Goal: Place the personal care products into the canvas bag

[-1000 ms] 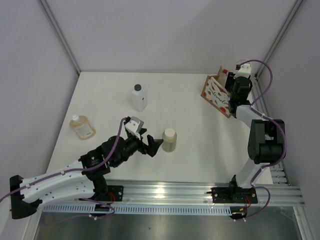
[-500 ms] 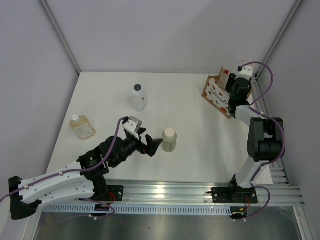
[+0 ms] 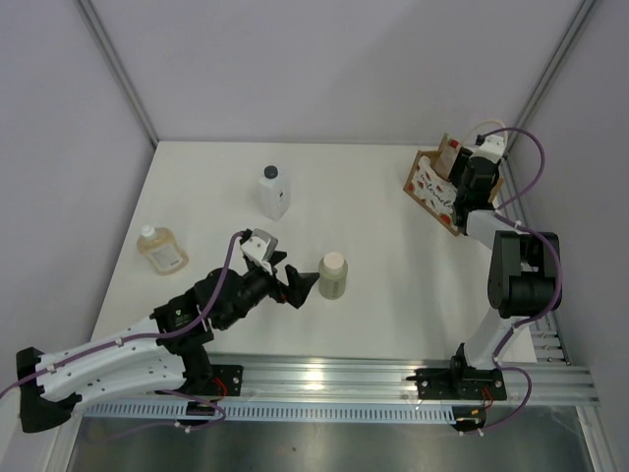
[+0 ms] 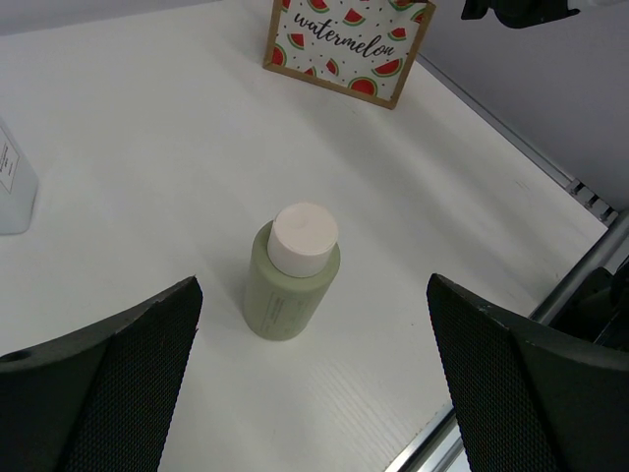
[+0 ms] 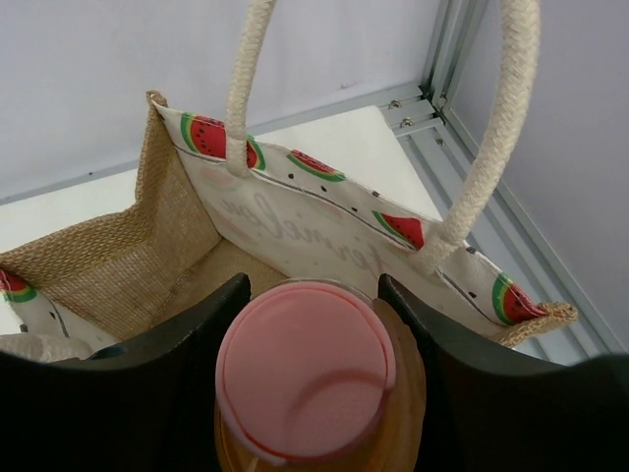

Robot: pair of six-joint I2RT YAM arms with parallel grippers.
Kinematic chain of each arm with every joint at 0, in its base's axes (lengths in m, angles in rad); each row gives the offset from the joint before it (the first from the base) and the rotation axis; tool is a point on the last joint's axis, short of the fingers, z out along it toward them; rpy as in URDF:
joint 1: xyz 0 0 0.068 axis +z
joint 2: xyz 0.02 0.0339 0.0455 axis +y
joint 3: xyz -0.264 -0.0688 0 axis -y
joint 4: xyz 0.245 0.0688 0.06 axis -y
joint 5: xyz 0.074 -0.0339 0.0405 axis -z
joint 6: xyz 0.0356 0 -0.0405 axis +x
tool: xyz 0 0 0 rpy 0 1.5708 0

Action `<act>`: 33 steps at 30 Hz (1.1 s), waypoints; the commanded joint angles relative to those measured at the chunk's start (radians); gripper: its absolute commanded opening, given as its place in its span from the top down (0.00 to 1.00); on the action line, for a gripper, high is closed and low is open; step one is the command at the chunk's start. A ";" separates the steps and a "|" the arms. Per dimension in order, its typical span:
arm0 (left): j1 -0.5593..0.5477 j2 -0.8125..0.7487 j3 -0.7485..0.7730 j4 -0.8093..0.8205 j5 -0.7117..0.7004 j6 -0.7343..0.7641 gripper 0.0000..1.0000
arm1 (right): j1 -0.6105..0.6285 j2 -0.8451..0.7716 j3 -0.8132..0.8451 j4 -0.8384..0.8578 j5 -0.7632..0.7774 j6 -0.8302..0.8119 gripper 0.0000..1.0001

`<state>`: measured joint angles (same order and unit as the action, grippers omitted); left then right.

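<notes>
My right gripper (image 5: 310, 324) is shut on the orange bottle with the pink cap (image 5: 307, 369) and holds it over the open mouth of the canvas bag (image 5: 128, 265). The bag (image 3: 432, 187) stands at the far right and also shows in the left wrist view (image 4: 339, 49). My left gripper (image 4: 314, 383) is open, with the beige bottle with the cream cap (image 4: 292, 272) standing upright just ahead of it. That beige bottle (image 3: 333, 274) is at mid-table. The white bottle with the black cap (image 3: 273, 191) and the amber flask (image 3: 160, 249) stand on the left.
One of the bag's white rope handles (image 5: 491, 128) rises in a loop behind the held bottle. The table's right edge has a metal rail (image 3: 511, 197) beside the bag. The front rail (image 3: 324, 379) runs along the near edge.
My right gripper with the orange bottle has shifted slightly right and down, and the bag has shifted and turned a little with it. The left arm has barely moved.
</notes>
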<state>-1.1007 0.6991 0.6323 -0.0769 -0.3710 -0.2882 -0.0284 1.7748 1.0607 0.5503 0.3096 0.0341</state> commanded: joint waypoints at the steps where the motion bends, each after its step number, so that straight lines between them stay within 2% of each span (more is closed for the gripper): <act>1: 0.004 -0.019 0.030 0.009 0.006 -0.006 0.01 | -0.004 -0.020 0.022 0.157 0.013 0.029 0.47; 4: 0.004 -0.023 0.029 0.009 0.007 -0.008 0.01 | -0.004 -0.021 0.024 0.149 0.008 0.033 0.46; 8: 0.004 -0.029 0.032 0.008 0.012 -0.009 0.01 | -0.004 -0.021 0.030 0.131 0.009 0.033 0.40; 20: 0.004 -0.032 0.024 0.011 0.009 -0.008 0.01 | -0.004 -0.074 0.053 0.068 0.023 0.046 0.39; 25: 0.004 -0.023 0.027 0.009 0.003 -0.003 0.01 | -0.007 -0.159 0.163 -0.159 0.057 0.128 0.34; 27: 0.002 -0.021 0.027 0.009 -0.012 0.000 0.01 | -0.015 -0.205 0.211 -0.202 -0.007 0.165 0.30; 29: 0.002 -0.020 0.027 0.005 -0.031 0.004 0.01 | -0.015 -0.231 0.274 -0.336 -0.036 0.188 0.23; 30: 0.002 -0.021 0.027 0.005 -0.037 0.006 0.01 | -0.015 -0.238 0.306 -0.439 -0.052 0.194 0.21; 33: 0.002 -0.024 0.032 0.000 -0.042 0.007 0.01 | -0.010 -0.308 0.361 -0.558 -0.157 0.231 0.20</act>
<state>-1.1007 0.6785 0.6323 -0.0772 -0.3901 -0.2878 -0.0387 1.5600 1.3605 0.1898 0.2588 0.1993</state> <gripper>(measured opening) 0.993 0.793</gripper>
